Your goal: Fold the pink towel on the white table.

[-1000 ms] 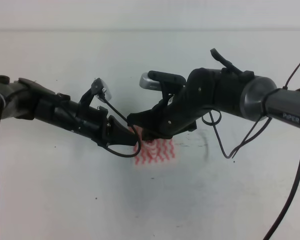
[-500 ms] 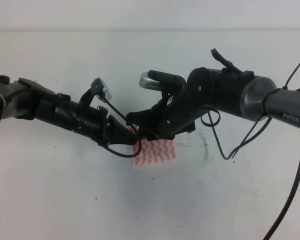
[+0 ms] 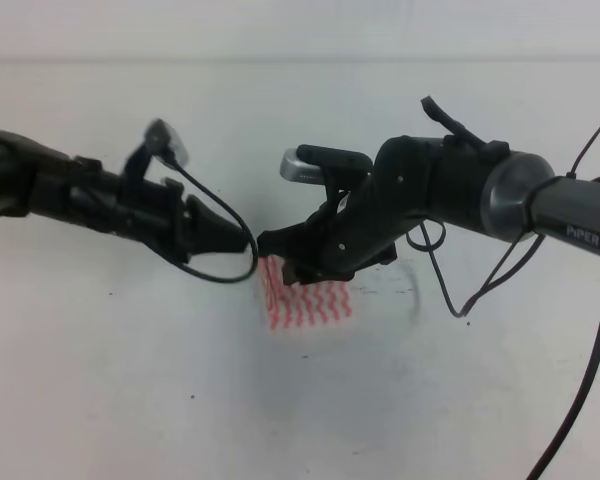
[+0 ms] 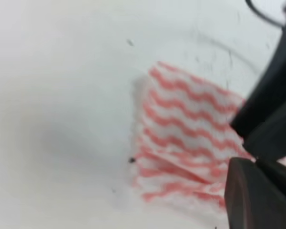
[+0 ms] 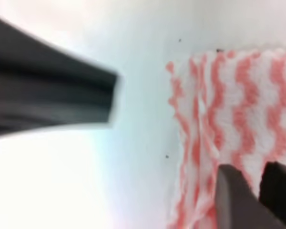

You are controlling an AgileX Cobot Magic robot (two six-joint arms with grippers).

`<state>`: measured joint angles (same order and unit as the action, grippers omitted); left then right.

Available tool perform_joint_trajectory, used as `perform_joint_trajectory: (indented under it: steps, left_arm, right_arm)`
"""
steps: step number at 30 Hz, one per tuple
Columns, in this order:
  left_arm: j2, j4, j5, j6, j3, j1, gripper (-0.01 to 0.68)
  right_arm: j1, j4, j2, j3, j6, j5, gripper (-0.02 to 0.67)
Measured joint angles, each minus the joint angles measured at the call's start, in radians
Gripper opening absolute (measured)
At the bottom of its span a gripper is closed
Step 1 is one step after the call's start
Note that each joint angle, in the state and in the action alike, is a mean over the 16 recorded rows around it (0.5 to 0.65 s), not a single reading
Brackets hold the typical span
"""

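Two grippers, right gripper [image 3: 280, 262] jaws pinching pink towel [image 3: 305, 303], left gripper [image 3: 242, 240] jaws unclear, white table [image 3: 130, 380]

Layout, exterior high view: the towel [image 3: 305, 304] lies flat on the bench [image 3: 130, 400], near the middle, folded into a small stack.

The right end effector [image 3: 280, 260] reaches in from the right and sits over the towel's rear left part, at the cloth; the right wrist view shows its fingertips [image 5: 238, 200] down against the towel [image 5: 238, 109].

The left end effector [image 3: 242, 241] comes in from the left, tip just left of and behind the towel's rear left corner, apart from the cloth and close beside the right end effector.

In the left wrist view the towel [image 4: 181, 138] lies ahead, partly covered on its right by the right end effector [image 4: 262, 143].
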<state>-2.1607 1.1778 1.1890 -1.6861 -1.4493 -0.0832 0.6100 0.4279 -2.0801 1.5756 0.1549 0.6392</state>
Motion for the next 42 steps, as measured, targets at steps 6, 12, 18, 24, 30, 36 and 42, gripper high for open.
perform_joint_trajectory:
  steps: [6,12,18,24,30,36,42]
  left_arm:
    - [0.029,0.011,0.003,0.011,0.0,0.024,-0.005]
    - [0.034,0.014,0.001,0.017,0.0,0.029,-0.005]
    - [0.036,0.017,0.0,0.017,0.001,0.029,-0.005]
    - [0.038,0.019,-0.002,0.028,0.001,0.029,-0.005]
    - [0.036,0.016,0.002,0.049,0.001,0.028,-0.005]
    - [0.036,-0.001,0.005,0.085,0.001,0.008,-0.005]
    - [0.035,-0.07,-0.006,0.146,0.001,-0.052,-0.005]
  right_arm:
    - [0.001,-0.006,-0.004,0.0,0.0,0.019,0.069]
    - [0.011,-0.002,-0.018,0.001,-0.001,0.039,0.024]
    - [0.022,0.001,-0.035,0.001,-0.004,0.05,0.018]
    - [0.03,0.001,-0.042,0.001,-0.011,0.062,0.016]
    - [0.022,-0.021,-0.027,0.001,-0.016,0.073,0.007]
    - [-0.007,-0.079,0.012,0.001,-0.002,0.088,-0.006]
    - [-0.06,-0.154,0.066,0.001,0.027,0.105,-0.016]
